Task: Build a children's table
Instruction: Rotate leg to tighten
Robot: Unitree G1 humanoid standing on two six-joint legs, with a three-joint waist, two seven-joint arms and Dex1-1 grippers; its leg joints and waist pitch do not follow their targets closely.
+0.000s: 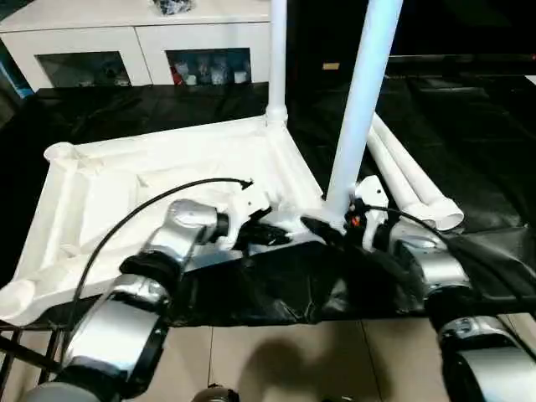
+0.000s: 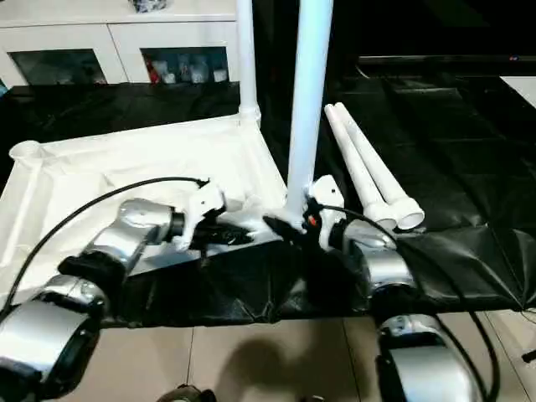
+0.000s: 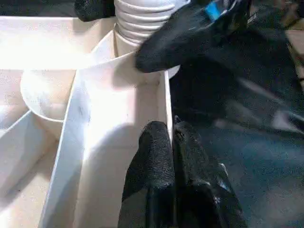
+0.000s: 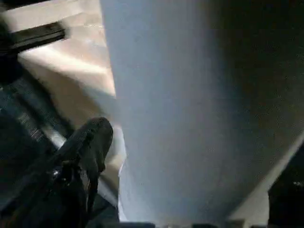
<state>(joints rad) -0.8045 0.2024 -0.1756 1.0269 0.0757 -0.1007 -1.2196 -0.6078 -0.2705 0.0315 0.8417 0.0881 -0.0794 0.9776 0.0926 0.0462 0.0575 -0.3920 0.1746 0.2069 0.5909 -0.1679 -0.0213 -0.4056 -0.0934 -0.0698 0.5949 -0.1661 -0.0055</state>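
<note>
I had the table top (image 1: 151, 180) lying upside down on the black sheet (image 1: 469, 126), its ribbed underside facing up and its near edge at the front of the bench. Two legs stood upright in sockets on the right side: the far leg (image 1: 277, 59) in the far right corner, and the near leg (image 1: 362, 100) in the near right corner, just in front of me. Two spare legs (image 1: 410, 180) lay side by side on the sheet to the right of the top, close to it but not fitted. The two left sockets, the far left socket (image 1: 60, 152) and the near left socket (image 1: 15, 295), were empty. So I judged the job about half done (two legs in, two to go), and I could not tell whether the near leg was fully seated.

My left gripper (image 3: 172, 156) had its fingers closed on the top's rim beside the near right socket. My left forearm reached in across the near edge of the top. My right gripper (image 1: 331, 224) sat at the foot of the near leg with its fingers spread on either side of the tube; it looked loose around the leg, not clamped. One right fingertip (image 3: 161, 45) lay against the socket's rim.
</note>
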